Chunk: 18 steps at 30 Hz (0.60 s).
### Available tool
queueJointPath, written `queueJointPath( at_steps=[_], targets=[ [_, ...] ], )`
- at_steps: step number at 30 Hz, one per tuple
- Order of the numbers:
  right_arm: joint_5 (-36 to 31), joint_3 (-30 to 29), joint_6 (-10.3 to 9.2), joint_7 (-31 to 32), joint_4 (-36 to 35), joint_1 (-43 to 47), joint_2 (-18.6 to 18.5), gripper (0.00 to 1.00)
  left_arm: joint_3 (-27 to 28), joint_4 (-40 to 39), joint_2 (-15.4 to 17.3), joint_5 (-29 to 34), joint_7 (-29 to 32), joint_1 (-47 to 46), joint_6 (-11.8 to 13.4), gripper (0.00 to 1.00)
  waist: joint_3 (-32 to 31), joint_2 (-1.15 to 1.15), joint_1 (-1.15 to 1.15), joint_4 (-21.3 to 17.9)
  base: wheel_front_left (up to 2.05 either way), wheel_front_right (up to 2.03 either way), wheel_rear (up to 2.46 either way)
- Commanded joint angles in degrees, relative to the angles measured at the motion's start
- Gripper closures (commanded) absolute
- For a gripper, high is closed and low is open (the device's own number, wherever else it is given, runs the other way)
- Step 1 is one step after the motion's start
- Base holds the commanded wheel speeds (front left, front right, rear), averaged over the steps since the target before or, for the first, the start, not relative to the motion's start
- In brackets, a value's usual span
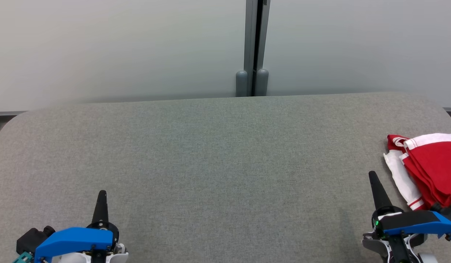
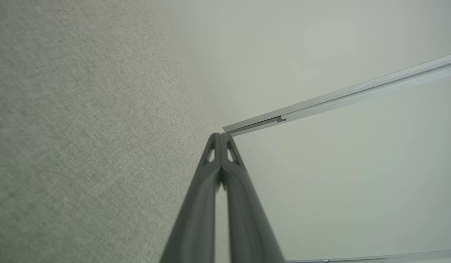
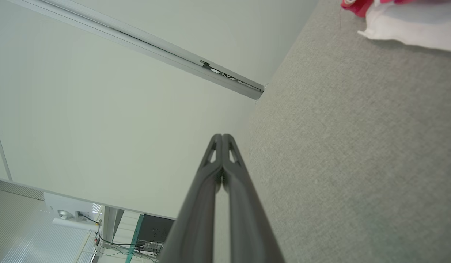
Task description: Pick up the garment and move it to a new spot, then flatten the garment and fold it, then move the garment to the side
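The garment (image 1: 428, 168) is red with white bands and lies folded at the far right of the grey cloth-covered table (image 1: 218, 153), running off the head view's right edge. Its white edge (image 3: 412, 23) shows at the top right of the right wrist view. My right gripper (image 1: 372, 176) hovers just left of the garment, shut and holding nothing, its tips pressed together (image 3: 222, 137). At the lower left my left gripper (image 1: 102, 193) is shut as well, empty, with its tips together (image 2: 221, 136) over bare table.
Pale wall panels with a grey vertical post (image 1: 253, 47) stand behind the table's far edge. The table's rounded corners sit at the left and right. A device with cables (image 3: 68, 215) stands beyond the panels.
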Motion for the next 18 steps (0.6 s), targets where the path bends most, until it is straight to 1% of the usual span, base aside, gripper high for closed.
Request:
queueJointPath(
  at_steps=[1,18],
  targets=[
    [1.45,-0.30,0.02,0.42,-0.90,0.33,-0.43,1.00,0.22,-0.82,0.03,-1.14,0.43,-1.40,-0.43,1.00,0.00,0.00,0.00,0.01,0.00,0.00,0.00],
    [9.93,-0.95,0.02,2.70,-2.83,1.19,-0.48,1.00,1.74,-1.85,0.03,-9.50,2.70,-1.90,-1.74,1.00,0.00,0.00,0.00,0.10,0.00,0.00,0.00]
  ],
)
